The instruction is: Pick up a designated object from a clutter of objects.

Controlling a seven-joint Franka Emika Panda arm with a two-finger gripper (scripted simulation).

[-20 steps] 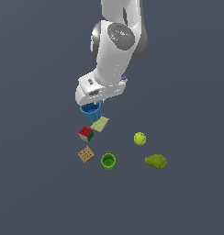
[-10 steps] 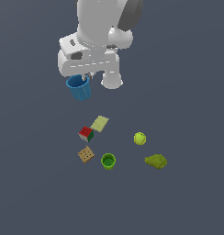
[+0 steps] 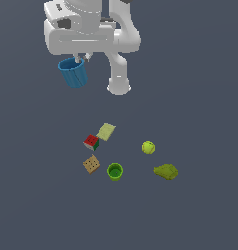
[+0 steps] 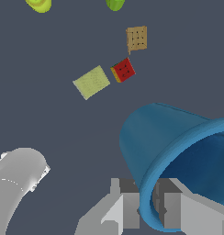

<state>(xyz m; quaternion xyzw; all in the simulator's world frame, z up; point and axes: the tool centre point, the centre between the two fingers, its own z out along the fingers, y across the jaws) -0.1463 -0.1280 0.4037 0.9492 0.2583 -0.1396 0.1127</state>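
Note:
The blue cup hangs tilted high above the floor, held by its rim in my gripper, whose fingers are shut on the cup wall. In the wrist view the blue cup fills the near side, its rim pinched between the grey fingers. The rest of the clutter lies on the floor below: the green cup, the puzzle cube, the tan cracker square, the pale green card, the yellow-green ball and the olive lumpy piece.
The arm's white base link stands behind the clutter, at the exterior view's right of the held cup. In the wrist view a white arm link shows beside the cup, with the card, cube and cracker far below.
My gripper has risen with the blue cup, from just above the card and cube to well above the clutter, and shifted toward the exterior view's left. The other items have not moved.

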